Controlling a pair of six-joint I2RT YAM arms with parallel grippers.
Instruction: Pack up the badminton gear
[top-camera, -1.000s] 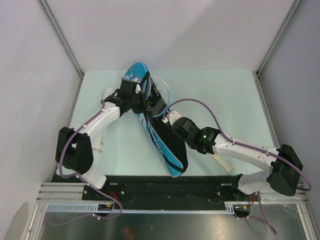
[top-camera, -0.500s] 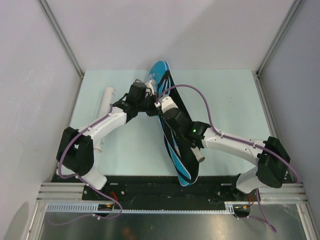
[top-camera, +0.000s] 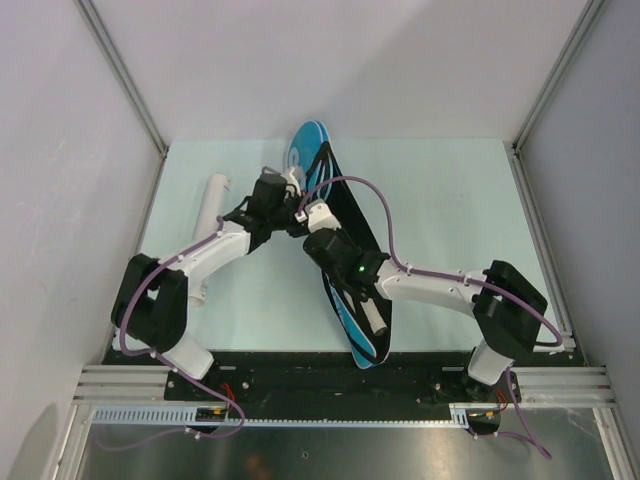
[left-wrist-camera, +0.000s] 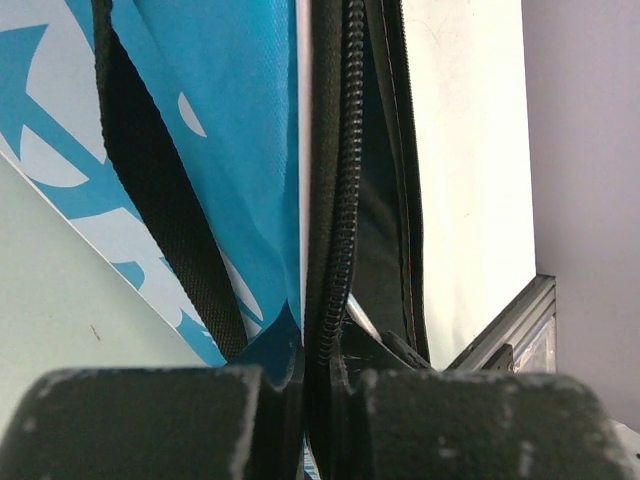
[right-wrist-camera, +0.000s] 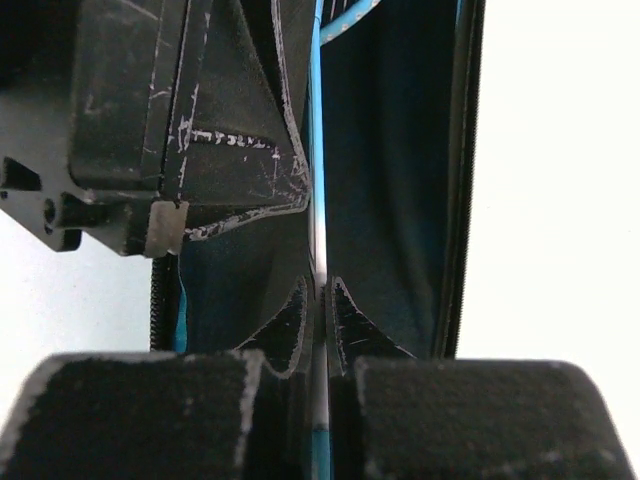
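Firmly on bag (top-camera: 312, 142): both arms' fingers (left-wrist-camera: 150, 420)

So both arms lean in on the far half of the racket bag (top-camera: 311, 148) and meet there. The left arm (top-camera: 205, 250) reaches in from the bag's left side, and the left gripper (left-wrist-camera: 310, 378) is pinched tight on the bag's zipper edge. The right arm (top-camera: 430, 285) lies low across the bag with its forearm over it. The right gripper (right-wrist-camera: 322, 378) is clamped on a thin edge of the bag, pretty much nose to nose with the other one.
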